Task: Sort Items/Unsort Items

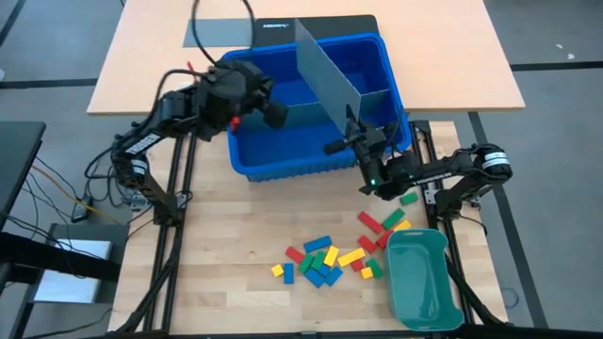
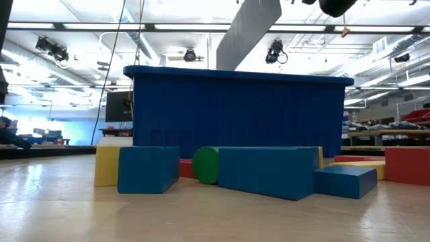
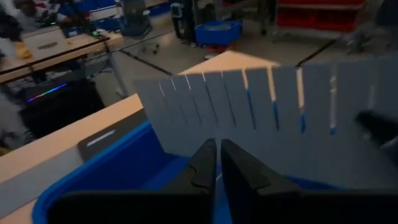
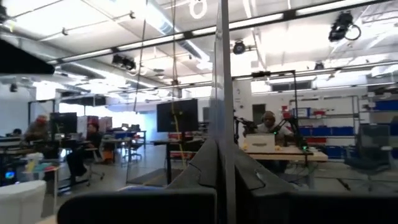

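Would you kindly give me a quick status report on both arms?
Right tool shut on tall grey slotted divider sheet above blue plastic bin. Left tool over bin, nearly shut. Coloured toy blocks untouched on table beside teal tray.

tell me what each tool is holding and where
Right tool pinches the flat grey slotted divider sheet at its near edge. Left tool is over the blue plastic bin; its hold cannot be told.

One blue bin, two grey dividers, one teal tray, many blocks.
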`<state>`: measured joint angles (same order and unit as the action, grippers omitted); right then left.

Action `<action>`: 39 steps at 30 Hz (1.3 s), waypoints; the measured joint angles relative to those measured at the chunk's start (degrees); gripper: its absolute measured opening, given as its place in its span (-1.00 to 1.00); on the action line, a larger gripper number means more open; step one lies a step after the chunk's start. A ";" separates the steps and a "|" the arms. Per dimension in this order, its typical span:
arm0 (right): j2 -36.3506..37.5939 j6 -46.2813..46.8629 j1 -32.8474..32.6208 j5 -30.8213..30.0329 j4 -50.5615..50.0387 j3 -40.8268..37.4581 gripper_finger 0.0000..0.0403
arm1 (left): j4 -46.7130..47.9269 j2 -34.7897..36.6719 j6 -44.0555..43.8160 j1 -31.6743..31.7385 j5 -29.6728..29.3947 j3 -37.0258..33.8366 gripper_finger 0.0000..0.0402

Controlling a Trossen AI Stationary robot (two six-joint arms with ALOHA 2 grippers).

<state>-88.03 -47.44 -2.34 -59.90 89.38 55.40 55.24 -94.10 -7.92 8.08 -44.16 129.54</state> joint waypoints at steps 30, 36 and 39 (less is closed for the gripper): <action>0.04 -1.80 5.46 8.85 -0.02 0.00 -1.00 | -52.93 0.45 7.30 40.62 68.13 -31.45 -1.00; 0.01 5.96 6.58 11.57 -0.02 0.00 -1.00 | -51.65 -0.04 4.51 49.05 70.66 -31.45 -1.00; -1.18 7.65 7.16 12.52 -0.22 0.13 -1.00 | -51.33 -1.36 4.30 50.76 70.75 -31.44 -0.99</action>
<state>-89.21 -39.79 4.83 -47.38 89.17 55.53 3.91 -95.45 -3.62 58.83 26.59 98.10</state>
